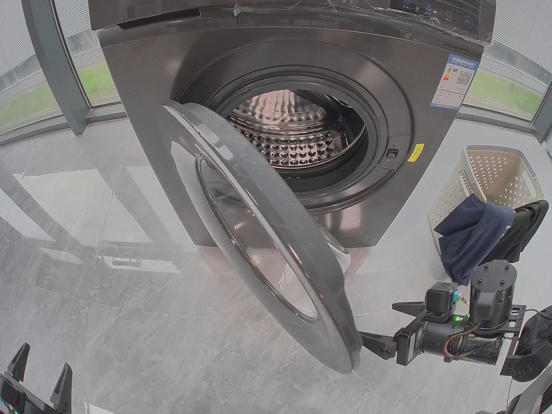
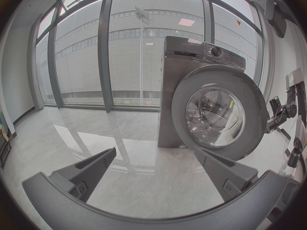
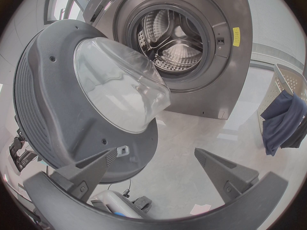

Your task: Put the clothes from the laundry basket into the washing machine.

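Note:
The grey washing machine stands ahead with its round door swung wide open and its steel drum bare. To its right the beige laundry basket holds a navy garment and a black garment, both draped over its rim. My right gripper is open and holds nothing. It sits low beside the door's free edge, with one finger right at the rim. The basket and navy garment lie off to its side. My left gripper is open and holds nothing, low at the near left, facing the door's outer face.
Glossy grey floor tiles spread wide to the left of the machine. Glass walls with dark pillars close off the back. The open door juts far out over the floor between both arms.

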You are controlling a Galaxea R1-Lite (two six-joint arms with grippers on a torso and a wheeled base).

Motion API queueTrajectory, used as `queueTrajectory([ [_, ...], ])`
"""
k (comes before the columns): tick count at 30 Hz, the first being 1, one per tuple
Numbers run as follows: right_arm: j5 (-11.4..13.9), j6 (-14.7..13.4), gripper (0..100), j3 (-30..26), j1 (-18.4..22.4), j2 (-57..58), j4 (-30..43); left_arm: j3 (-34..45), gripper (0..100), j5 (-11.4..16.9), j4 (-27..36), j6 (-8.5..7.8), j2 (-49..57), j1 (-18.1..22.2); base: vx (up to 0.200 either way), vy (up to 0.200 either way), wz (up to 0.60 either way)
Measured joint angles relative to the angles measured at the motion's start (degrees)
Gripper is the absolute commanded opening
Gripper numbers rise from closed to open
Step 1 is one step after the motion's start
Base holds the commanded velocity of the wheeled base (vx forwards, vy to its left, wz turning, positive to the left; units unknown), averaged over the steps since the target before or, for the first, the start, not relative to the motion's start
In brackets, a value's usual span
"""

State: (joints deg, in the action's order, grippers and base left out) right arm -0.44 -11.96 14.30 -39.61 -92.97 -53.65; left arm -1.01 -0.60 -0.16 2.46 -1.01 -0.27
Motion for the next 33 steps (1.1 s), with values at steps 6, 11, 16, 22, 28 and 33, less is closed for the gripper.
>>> queueTrajectory([
  [6, -2.2, -0.3, 100, 2.8, 3.7, -0.9, -0.1, 0.0, 100, 0.0, 0.0, -0.01, 0.0, 0.0, 0.000, 0.000, 0.00],
  [11, -4.1, -0.4, 100, 9.8, 8.0, -4.2, -0.2, 0.0, 100, 0.0, 0.0, -0.04, 0.0, 0.0, 0.000, 0.000, 0.00],
  [16, -6.0, -0.9, 100, 16.5, 10.2, -8.5, -0.2, 0.0, 100, 0.0, 0.0, -0.04, 0.0, 0.0, 0.000, 0.000, 0.00],
  [22, -6.9, -1.5, 100, 21.5, 8.7, -14.5, -0.7, 0.0, 100, 0.0, 0.0, 0.00, 0.0, 0.0, 0.000, 0.000, 0.00],
  [28, -6.7, -1.7, 100, 21.1, 5.7, -16.4, -1.4, 0.0, 100, 0.0, 0.0, -0.01, 0.0, -0.1, 0.000, 0.000, 0.00],
  [33, -6.4, -1.7, 100, 20.9, 4.5, -16.9, -1.4, 0.0, 100, 0.0, 0.0, 0.00, 0.0, -0.1, 0.000, 0.000, 0.00],
])
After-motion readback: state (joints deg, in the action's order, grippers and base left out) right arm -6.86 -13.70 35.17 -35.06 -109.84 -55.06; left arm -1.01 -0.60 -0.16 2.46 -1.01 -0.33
